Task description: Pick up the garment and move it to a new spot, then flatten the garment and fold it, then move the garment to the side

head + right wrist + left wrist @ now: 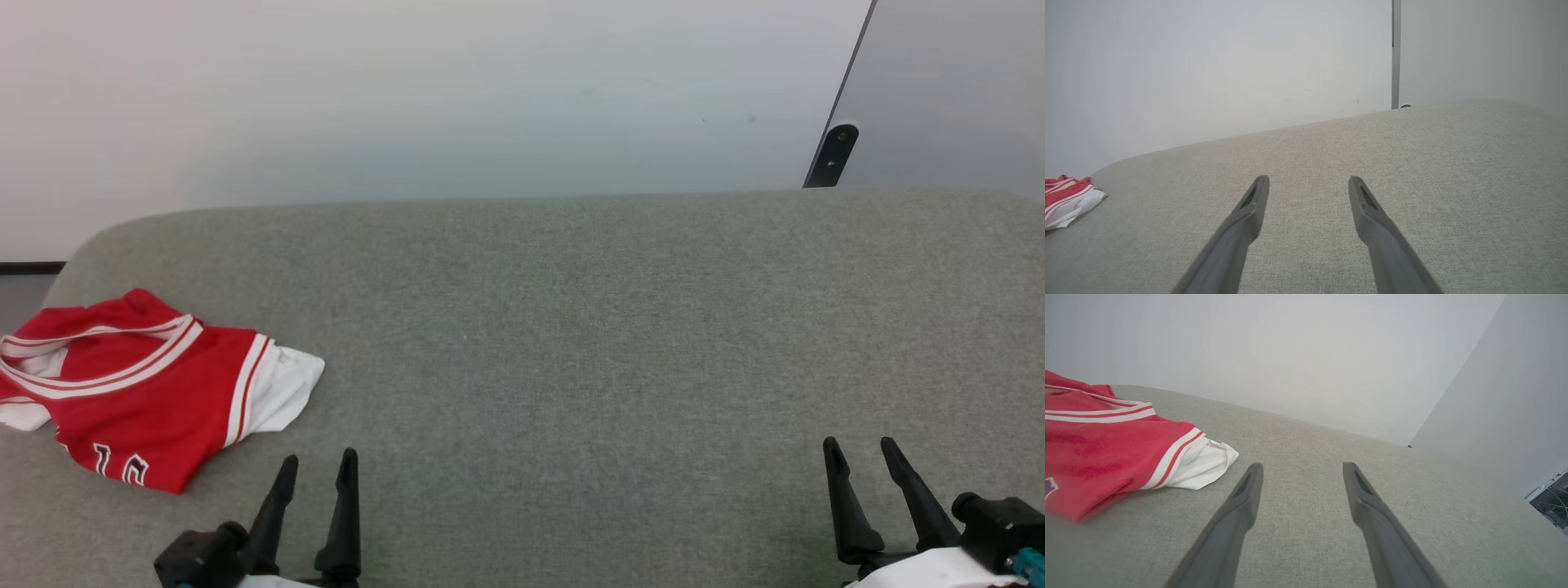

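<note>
The garment (139, 384) lay in a flat, roughly folded bundle at the far left of the grey padded surface (571, 367). The left gripper (320, 457) and right gripper (859, 443) hovered empty, fingers spread apart. The task looked essentially done.

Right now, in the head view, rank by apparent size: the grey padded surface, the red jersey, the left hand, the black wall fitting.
1. grey padded surface
2. red jersey
3. left hand, enlarged by nearness to the camera
4. black wall fitting

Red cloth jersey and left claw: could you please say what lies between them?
Bare grey fabric surface separates jersey from left claw, in the left wrist view.
</note>
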### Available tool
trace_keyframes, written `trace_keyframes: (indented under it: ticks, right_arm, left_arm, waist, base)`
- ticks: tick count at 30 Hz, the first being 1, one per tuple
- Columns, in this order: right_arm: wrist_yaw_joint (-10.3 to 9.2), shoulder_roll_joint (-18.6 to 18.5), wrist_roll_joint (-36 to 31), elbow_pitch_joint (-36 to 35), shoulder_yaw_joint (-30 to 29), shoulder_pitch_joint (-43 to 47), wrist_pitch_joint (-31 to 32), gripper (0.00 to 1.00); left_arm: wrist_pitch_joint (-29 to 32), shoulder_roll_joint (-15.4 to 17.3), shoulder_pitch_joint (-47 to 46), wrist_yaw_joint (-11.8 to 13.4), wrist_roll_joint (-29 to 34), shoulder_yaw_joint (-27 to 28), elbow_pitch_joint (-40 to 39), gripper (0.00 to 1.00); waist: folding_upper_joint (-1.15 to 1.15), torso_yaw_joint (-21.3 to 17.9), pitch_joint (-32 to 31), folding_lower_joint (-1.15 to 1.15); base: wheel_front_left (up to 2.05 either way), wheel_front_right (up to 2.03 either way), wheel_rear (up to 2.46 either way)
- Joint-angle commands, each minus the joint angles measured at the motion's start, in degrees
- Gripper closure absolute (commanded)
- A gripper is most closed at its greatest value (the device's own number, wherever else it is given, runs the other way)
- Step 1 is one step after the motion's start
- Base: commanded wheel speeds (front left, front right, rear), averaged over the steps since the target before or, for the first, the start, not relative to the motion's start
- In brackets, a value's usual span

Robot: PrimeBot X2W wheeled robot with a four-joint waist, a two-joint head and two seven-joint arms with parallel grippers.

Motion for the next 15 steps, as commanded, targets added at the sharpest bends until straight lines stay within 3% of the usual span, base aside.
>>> trace_keyframes:
  ticks: [1, 15]
  right_arm:
    - [-0.06, 0.13, -1.31, -0.62, -0.21, 0.57, -0.59, 0.0]
    - [-0.06, 3.15, -9.6, -2.87, -1.93, 2.37, -2.26, 0.0]
  left_arm:
    - [-0.41, 0.01, 0.14, -0.2, 1.27, 0.0, -0.6, 0.0]
    - [-2.07, -0.18, 1.15, -0.22, 6.75, -0.23, -0.06, 0.0]
  waist:
    - [0.0, -0.01, 0.01, 0.0]
    - [0.0, -0.15, -0.11, 0.0]
  base:
    - [0.0, 0.0, 0.0]
    - [0.0, 0.0, 0.0]
